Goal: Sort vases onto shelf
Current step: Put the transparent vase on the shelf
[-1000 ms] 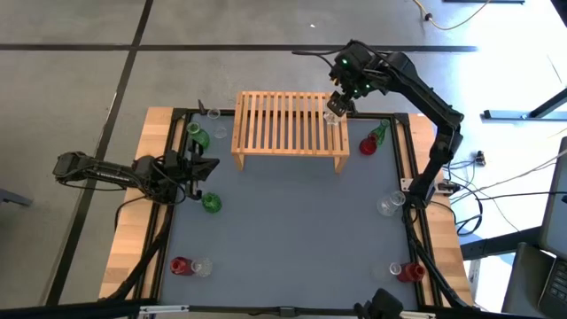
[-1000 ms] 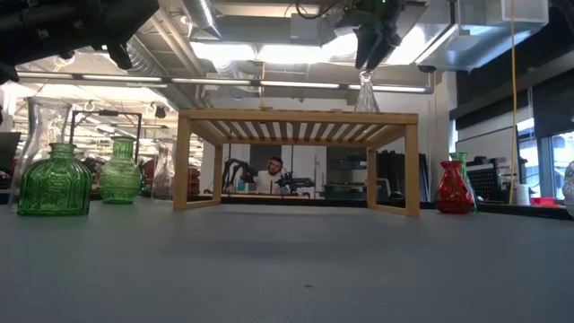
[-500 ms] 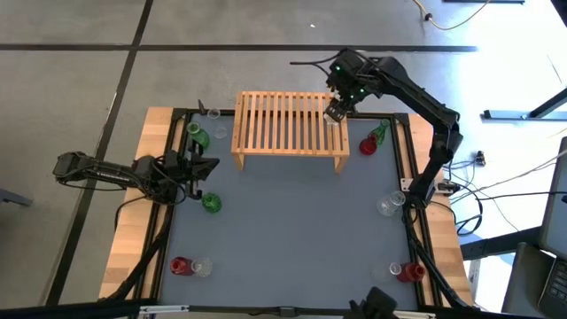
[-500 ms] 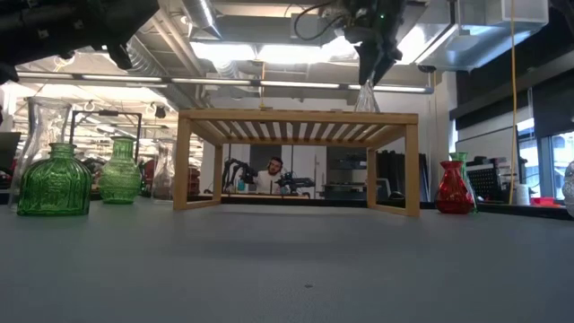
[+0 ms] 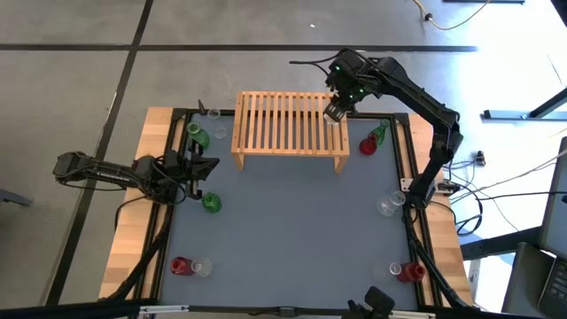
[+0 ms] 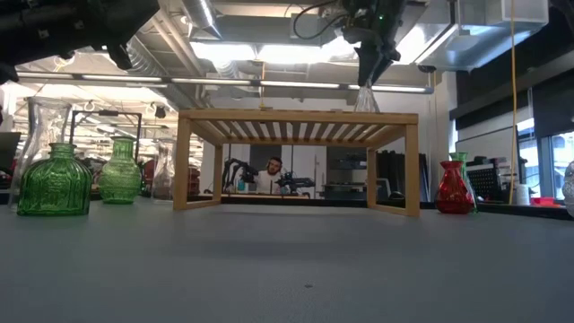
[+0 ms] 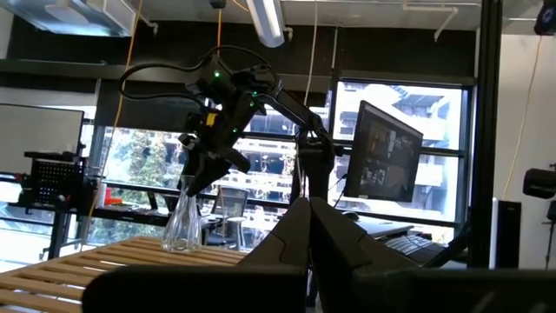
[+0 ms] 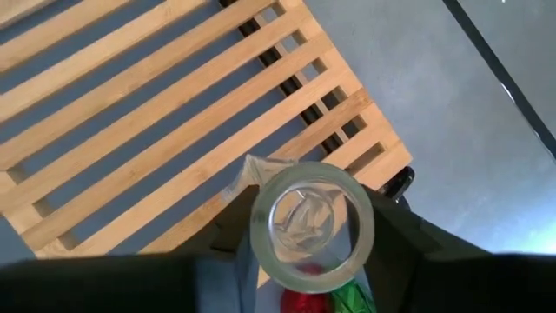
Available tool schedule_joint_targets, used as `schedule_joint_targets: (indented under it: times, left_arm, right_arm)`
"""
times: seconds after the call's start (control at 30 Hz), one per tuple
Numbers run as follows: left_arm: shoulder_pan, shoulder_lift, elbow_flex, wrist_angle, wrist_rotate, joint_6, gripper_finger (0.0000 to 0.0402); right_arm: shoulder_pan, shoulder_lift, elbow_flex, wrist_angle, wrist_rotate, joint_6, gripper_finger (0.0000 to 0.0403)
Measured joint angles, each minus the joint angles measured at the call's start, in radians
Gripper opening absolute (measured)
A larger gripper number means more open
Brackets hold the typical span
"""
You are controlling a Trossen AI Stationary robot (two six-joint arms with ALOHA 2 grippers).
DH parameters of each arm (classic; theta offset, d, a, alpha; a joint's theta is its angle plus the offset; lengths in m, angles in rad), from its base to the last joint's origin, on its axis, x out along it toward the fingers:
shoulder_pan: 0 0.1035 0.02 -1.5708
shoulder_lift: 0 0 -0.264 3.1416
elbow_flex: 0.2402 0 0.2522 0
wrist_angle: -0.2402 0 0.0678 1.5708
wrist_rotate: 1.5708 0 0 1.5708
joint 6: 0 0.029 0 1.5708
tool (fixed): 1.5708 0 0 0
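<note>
The light-wood shelf (image 5: 289,124) stands at the table's far side. My right gripper (image 5: 335,112) is above the shelf's far right corner, shut on a clear vase (image 6: 364,99) whose base stands upright on the slats (image 7: 184,228). My left gripper (image 5: 205,170) waits at the table's left edge, shut, with a green vase (image 5: 211,203) just beside it. Other red, green and clear vases stand around the table's edges. My right gripper pinches the clear vase at its neck, just under the open mouth (image 8: 313,228), with one finger (image 8: 408,252) on either side. The fingers come from above, slanting down (image 7: 208,161). The vase is upright, and its base (image 7: 182,246) rests on the shelf's slats.
Green and clear vases (image 5: 202,138) stand left of the shelf, and a red and green pair (image 5: 370,143) stands to its right. A clear vase (image 5: 387,205) is at the right edge. Red and clear pairs (image 5: 182,265) (image 5: 408,270) stand near the front corners. The mat's middle (image 5: 292,230) is bare.
My right arm has come down a little, its wrist tipping. The clear vase has stayed upright at the shelf's far right corner.
</note>
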Motion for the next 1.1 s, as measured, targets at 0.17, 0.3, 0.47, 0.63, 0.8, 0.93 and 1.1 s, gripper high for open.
schedule_joint_targets:
  times: [0.17,0.3,0.47,0.63,0.8,0.93,1.1]
  left_arm:
    - [0.0,0.0,0.0,0.0,0.0,0.0,0.0002]
    - [0.0,0.0,0.0,0.001,0.0,0.0,0.0002]
    - [0.0,0.0,0.0,0.001,0.0,0.001,0.0002]
    - [0.0,0.0,0.0,0.001,0.0,0.001,0.0002]
    - [0.0,0.0,0.0,0.001,0.0,0.001,0.0002]
    - [0.0,0.0,0.0,0.002,-0.004,0.001,0.0002]
    - [0.0,0.0,0.0,0.002,-0.017,0.002,0.0002]
  right_arm:
    - [0.0,0.0,0.0,0.008,0.008,-0.001,0.0123]
    - [0.0,0.0,0.0,0.014,0.035,-0.013,0.0137]
    - [-0.003,0.0,0.0,0.018,0.036,-0.024,0.0136]
    - [-0.032,0.0,0.0,0.022,0.025,-0.024,0.0129]
    - [-0.061,0.0,0.0,0.023,-0.021,-0.02,0.0138]
    - [-0.079,0.0,0.0,0.032,-0.07,-0.017,0.0136]
    - [-0.079,0.005,0.0,0.058,-0.093,-0.015,0.0136]
